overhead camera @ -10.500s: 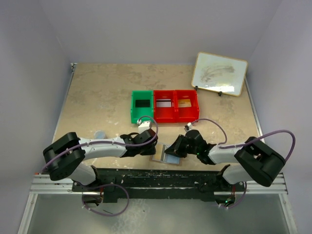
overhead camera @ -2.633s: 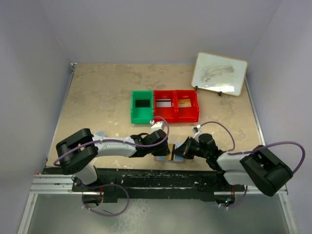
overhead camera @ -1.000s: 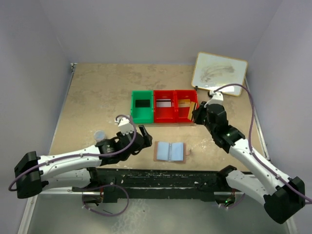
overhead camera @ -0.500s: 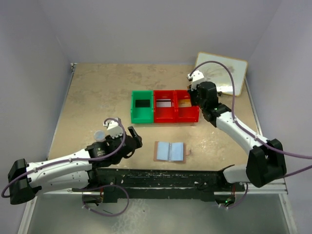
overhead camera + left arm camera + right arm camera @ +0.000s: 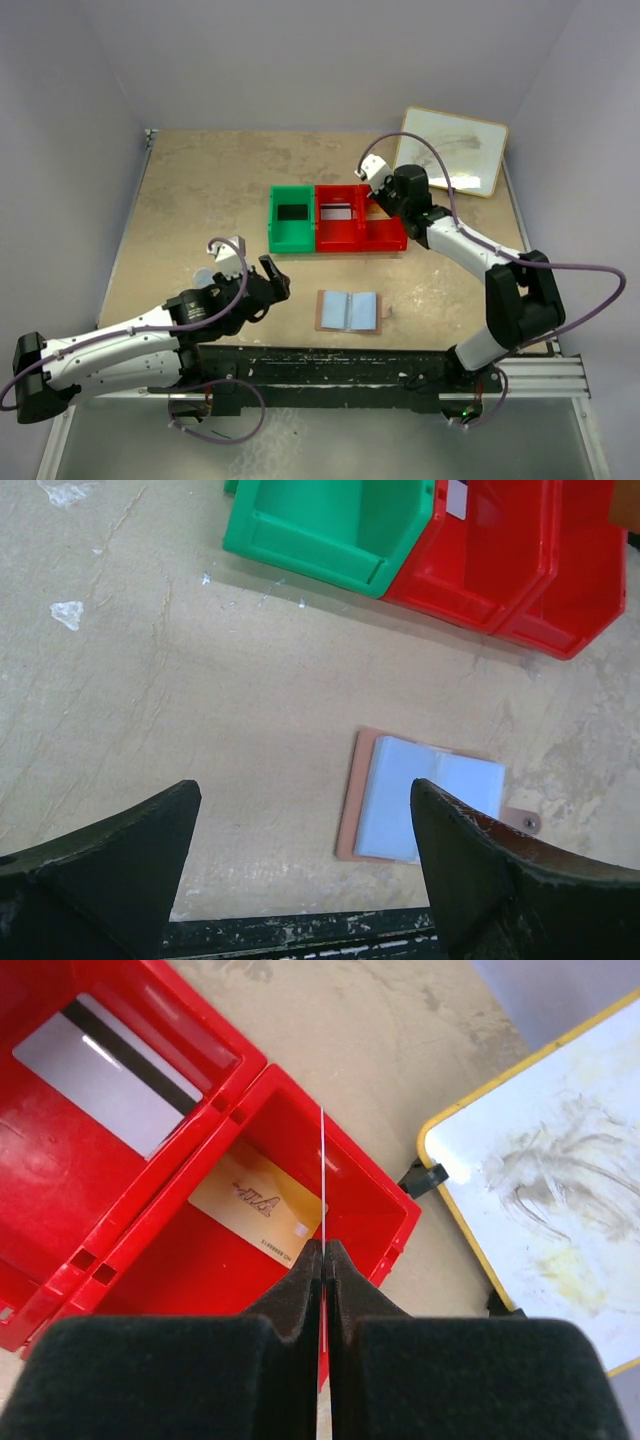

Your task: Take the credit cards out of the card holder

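Observation:
The card holder (image 5: 348,311) lies open and flat near the table's front edge, its pale blue inside (image 5: 430,800) facing up. My left gripper (image 5: 270,288) hovers open just left of it with nothing between its fingers (image 5: 302,790). Shut on a thin credit card (image 5: 322,1175) seen edge-on, my right gripper (image 5: 323,1245) hangs over the right red bin (image 5: 400,1212). A gold card (image 5: 258,1208) lies in that bin. In the middle red bin (image 5: 60,1260) lies a white-grey card (image 5: 100,1075), and a black card (image 5: 291,212) is in the green bin (image 5: 275,235).
A framed whiteboard (image 5: 455,150) leans at the back right, close behind the right arm. A small pale round object (image 5: 203,277) sits on the table beside the left arm. The three bins stand in a row mid-table.
My right gripper has swung left with the card, from beside the whiteboard to above the right red bin. The left arm has shifted slightly; the card holder has not moved.

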`<state>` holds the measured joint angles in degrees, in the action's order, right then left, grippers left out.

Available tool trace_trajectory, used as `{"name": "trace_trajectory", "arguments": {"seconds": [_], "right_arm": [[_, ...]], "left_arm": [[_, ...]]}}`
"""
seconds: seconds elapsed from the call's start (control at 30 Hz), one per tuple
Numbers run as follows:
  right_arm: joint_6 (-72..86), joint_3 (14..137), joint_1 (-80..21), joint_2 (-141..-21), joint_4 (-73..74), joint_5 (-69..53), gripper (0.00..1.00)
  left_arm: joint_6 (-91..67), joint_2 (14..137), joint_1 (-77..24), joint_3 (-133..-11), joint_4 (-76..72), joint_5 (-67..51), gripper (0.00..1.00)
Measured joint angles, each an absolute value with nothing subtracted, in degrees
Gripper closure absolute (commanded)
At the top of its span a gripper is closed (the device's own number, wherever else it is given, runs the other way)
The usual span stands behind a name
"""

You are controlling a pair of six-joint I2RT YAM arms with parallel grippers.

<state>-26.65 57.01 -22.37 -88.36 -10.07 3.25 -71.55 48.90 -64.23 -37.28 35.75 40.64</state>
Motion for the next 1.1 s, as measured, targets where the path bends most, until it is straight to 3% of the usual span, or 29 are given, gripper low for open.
{"name": "trace_trajectory", "arguments": {"seconds": [1.1], "right_arm": [[-49.5, 65.5, -20.4, -108.3, -10.3, -0.2, 1.0]], "left_arm": [[-69.3, 43.5, -64.2, -38.6, 41.6, 38.3, 0.15]]}}
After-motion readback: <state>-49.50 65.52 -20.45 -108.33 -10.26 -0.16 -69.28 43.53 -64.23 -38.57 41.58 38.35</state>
